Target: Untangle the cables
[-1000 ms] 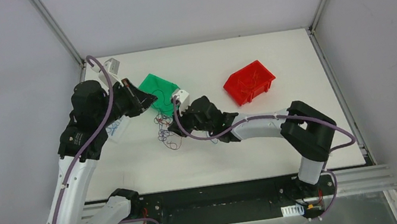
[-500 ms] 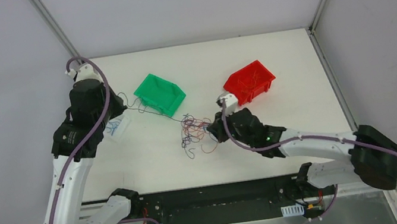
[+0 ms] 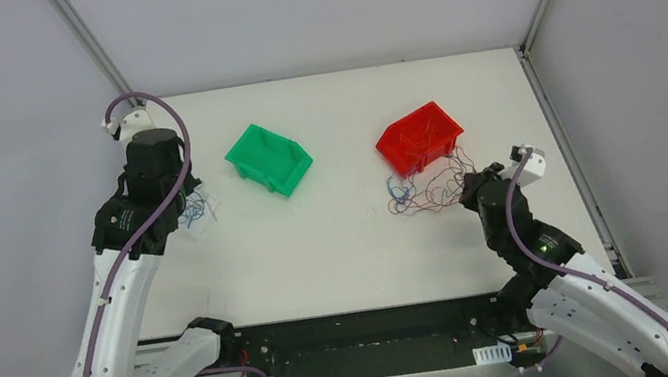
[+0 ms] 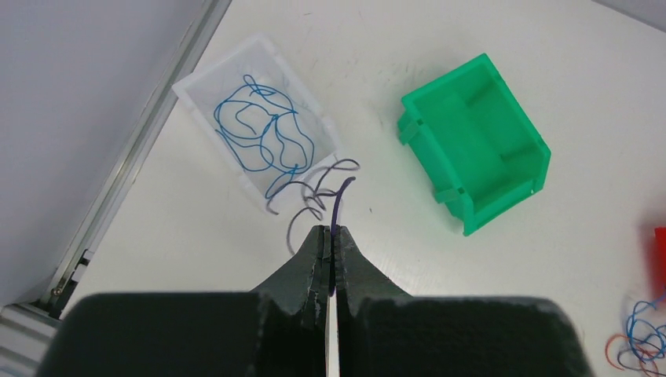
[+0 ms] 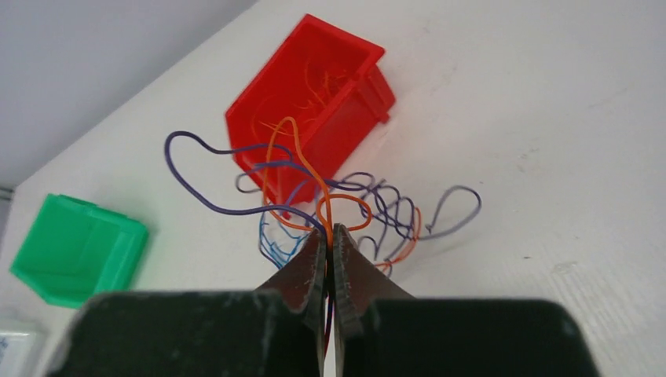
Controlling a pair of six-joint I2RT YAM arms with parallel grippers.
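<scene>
The cables are a tangle [image 3: 421,190] of orange-red, purple and blue wires lying just in front of the red bin [image 3: 418,138]. My right gripper [image 3: 464,190] is at the tangle's right edge. In the right wrist view the gripper [image 5: 330,232] is shut on orange and purple strands of the tangle [image 5: 353,208]. My left gripper [image 4: 331,233] is shut on a single dark purple wire [image 4: 339,200], which curls next to a clear tray [image 4: 236,71] holding blue wires [image 4: 263,141]. In the top view my left fingers are hidden under the wrist.
A green bin [image 3: 270,158] stands empty at the back centre, also seen in the left wrist view [image 4: 471,149]. The red bin [image 5: 314,102] holds thin orange wires. The clear tray [image 3: 199,210] sits near the table's left edge and metal frame rail [image 4: 118,181].
My right gripper dragged the tangle from the table's centre to the right, by the red bin. My left gripper pulled one dark wire free, leftward to the clear tray.
</scene>
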